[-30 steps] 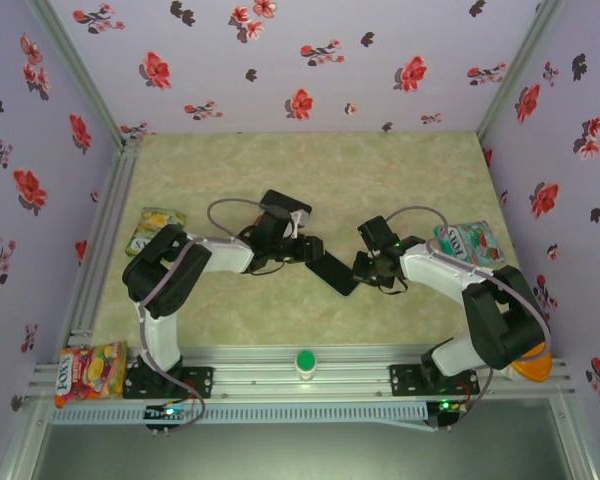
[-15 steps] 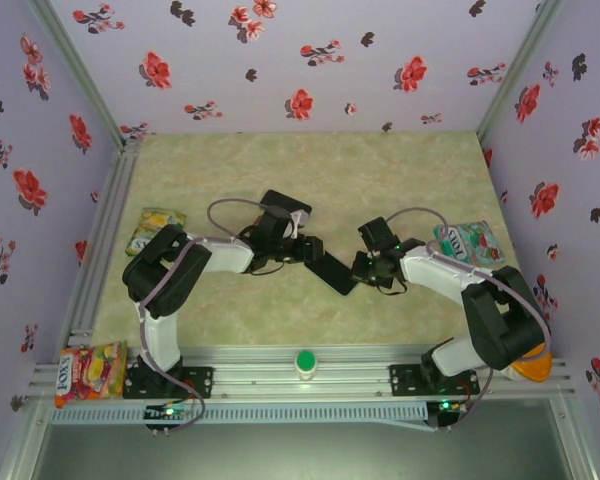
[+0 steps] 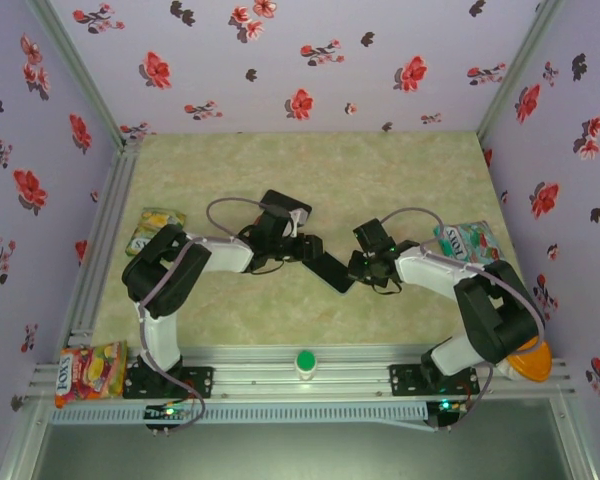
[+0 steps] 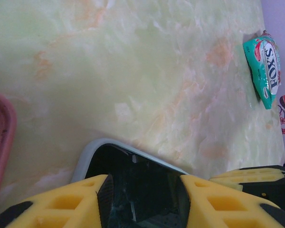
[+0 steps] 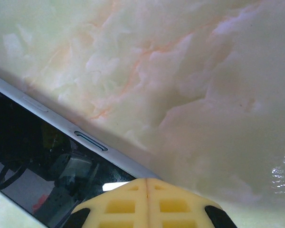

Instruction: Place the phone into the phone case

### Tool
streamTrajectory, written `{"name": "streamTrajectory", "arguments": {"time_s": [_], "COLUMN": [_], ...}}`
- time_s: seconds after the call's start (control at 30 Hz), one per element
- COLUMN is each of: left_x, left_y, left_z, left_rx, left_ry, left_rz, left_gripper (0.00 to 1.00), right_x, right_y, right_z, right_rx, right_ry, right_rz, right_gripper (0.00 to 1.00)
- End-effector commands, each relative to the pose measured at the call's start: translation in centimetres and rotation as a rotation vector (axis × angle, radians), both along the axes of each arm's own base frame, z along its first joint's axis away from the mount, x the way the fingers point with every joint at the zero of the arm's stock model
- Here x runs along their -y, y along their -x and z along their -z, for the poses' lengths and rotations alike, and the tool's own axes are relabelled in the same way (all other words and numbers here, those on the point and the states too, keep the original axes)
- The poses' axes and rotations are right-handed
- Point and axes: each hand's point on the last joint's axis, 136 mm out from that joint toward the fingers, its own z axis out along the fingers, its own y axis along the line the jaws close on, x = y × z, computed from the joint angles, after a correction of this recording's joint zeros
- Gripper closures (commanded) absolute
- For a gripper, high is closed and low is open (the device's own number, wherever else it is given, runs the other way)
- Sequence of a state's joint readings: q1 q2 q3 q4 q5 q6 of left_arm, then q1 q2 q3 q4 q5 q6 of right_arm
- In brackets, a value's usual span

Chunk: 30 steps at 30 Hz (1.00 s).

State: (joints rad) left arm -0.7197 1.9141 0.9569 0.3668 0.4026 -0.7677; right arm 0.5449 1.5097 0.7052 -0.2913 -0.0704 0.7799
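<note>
Reading left to right: left arm stretches low toward centre, left gripper (image 4: pixel 142 192) part-open and poised over the left end of the phone (image 3: pixel 331 271). Phone case (image 3: pixel 285 207) sits just far of that wrist. Phone lies mid-table. We judge it rigid, slick and fragile, so we'd hold the side edges. Right gripper (image 5: pixel 149 202) is fully closed at its right end.

The bench (image 3: pixel 400 170) is viewed from high above and behind; both wrist views are held close over it, the phone (image 3: pixel 331 271) being shared by all.
</note>
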Motion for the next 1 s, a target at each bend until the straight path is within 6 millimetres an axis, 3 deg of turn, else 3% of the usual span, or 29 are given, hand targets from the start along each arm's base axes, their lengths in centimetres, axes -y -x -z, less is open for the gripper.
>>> {"name": "streamTrajectory", "arguments": {"time_s": [0.0, 0.23, 0.33, 0.53, 0.63, 0.73, 0.97], "left_x": [-0.1, -1.0, -2.0, -4.0, -4.4, -4.6, -3.7], "left_y": [0.4, 0.1, 0.8, 3.5, 5.0, 6.2, 7.8], "left_z": [0.3, -3.8, -4.4, -3.4, -2.5, -1.6, -0.6], "left_rx": [-0.006, 0.071, 0.067, -0.002, -0.029, -0.055, -0.088], "left_ry": [-0.015, -0.004, -0.025, -0.041, -0.059, -0.078, -0.094], "left_rz": [0.013, -0.014, -0.027, -0.053, -0.043, -0.033, -0.006], "left_gripper": [0.56, 0.56, 0.57, 0.57, 0.58, 0.58, 0.58], "right_x": [2.7, 1.4, 0.6, -0.9, -1.1, -1.4, -2.7], "right_y": [5.5, 3.4, 2.2, -0.2, -1.4, -2.6, -4.5], "right_z": [6.1, 2.8, 0.6, -4.0, -5.3, -5.8, -5.1], "right_rx": [-0.211, -0.099, -0.037, 0.087, 0.139, 0.175, 0.185], "right_ry": [0.131, 0.058, 0.028, -0.006, -0.001, -0.017, -0.05], "right_rz": [0.005, 0.0, -0.03, -0.113, -0.134, -0.147, -0.197], "right_gripper": [1.0, 1.0, 1.0, 0.83, 0.71, 0.62, 0.62]}}
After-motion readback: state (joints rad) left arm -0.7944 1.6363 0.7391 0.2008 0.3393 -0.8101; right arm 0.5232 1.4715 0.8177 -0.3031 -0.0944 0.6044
